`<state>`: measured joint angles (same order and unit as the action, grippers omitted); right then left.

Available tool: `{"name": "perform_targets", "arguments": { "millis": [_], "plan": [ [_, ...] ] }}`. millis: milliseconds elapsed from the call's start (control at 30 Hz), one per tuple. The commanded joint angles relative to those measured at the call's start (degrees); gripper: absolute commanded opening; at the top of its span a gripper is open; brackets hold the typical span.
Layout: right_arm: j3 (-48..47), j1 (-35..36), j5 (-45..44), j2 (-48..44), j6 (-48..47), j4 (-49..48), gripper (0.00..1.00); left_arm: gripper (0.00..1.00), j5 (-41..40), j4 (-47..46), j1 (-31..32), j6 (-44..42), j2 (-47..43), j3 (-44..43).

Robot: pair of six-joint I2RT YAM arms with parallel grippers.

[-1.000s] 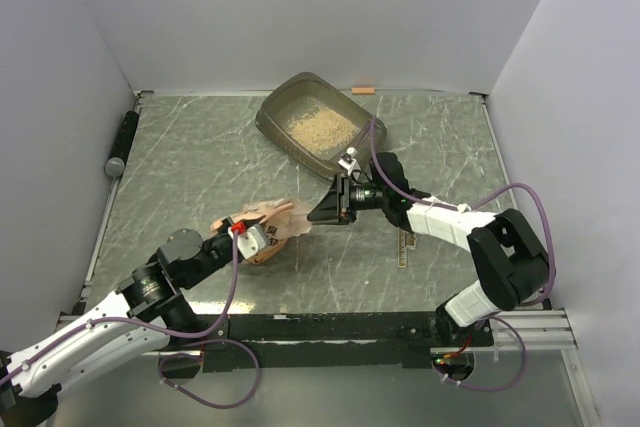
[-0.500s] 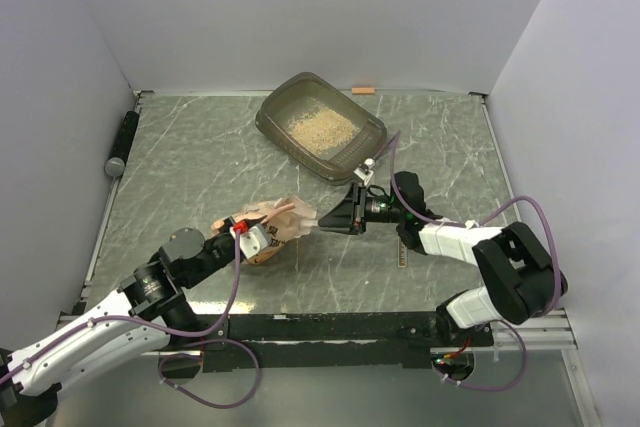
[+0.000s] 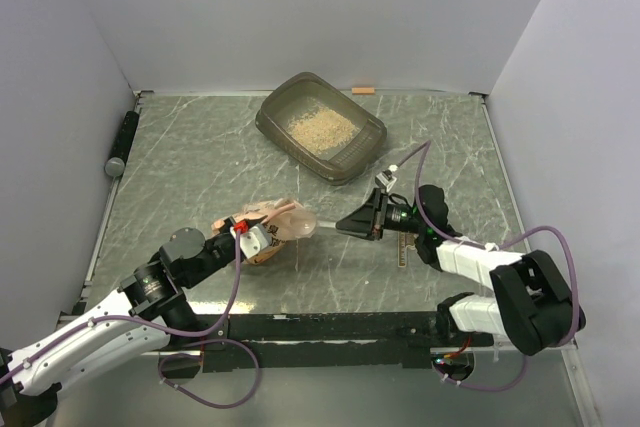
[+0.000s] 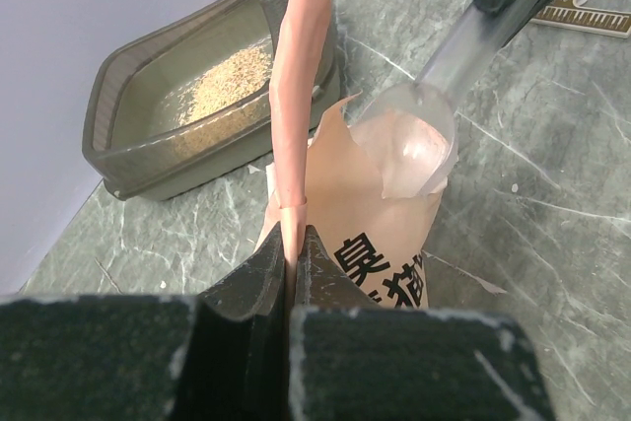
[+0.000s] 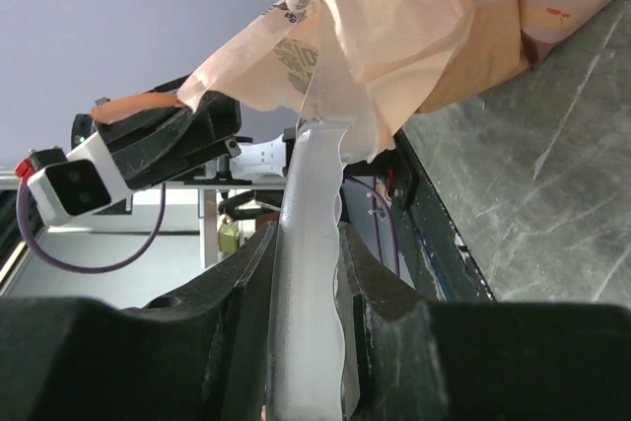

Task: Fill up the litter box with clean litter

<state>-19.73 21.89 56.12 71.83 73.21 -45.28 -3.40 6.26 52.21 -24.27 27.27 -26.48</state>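
While I watched from overhead, the left gripper (image 3: 268, 240) sat pinched tight on an edge of the pink bag (image 3: 283, 217), holding that strip upright at mid-table. Left wrist view confirmed it: jaws closed on the film, dark characters showing below. Right gripper (image 3: 366, 219) clamped the handle of a clear scoop (image 4: 414, 135), bowl at the bag's torn mouth. Litter box (image 3: 346, 161) lay at the far centre, well apart from the bag, with a patch of clean litter (image 3: 318, 125) on its floor. I noted a ruler strip (image 3: 403, 250) beside the right gripper.
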Motion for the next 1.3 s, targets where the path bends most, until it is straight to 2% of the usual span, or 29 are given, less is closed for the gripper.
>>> {"name": "perform_targets", "arguments": {
  "millis": [0,300,800,1100,1267],
  "plan": [
    [2.67,-1.58,2.24,-2.84,0.44,-4.90,0.00,0.01,1.11,-5.38,0.18,0.10,-0.28,-0.94],
    [7.59,-4.13,3.12,-5.65,2.81,-9.56,0.00,0.01,0.85,-5.82,0.18,0.19,-1.07,-0.50],
    [15.24,-8.00,2.86,-13.73,4.67,-11.07,0.00,0.01,0.23,-5.82,0.18,0.45,-0.64,0.02],
    [13.41,-8.27,2.68,-12.59,8.00,-15.89,0.00,0.01,-0.03,-7.32,0.18,0.45,-0.20,-0.06],
    [10.77,-8.36,1.72,-15.04,8.09,-12.13,0.00,0.01,-0.38,-7.23,0.18,0.10,-0.11,-0.06]
  ]
}}
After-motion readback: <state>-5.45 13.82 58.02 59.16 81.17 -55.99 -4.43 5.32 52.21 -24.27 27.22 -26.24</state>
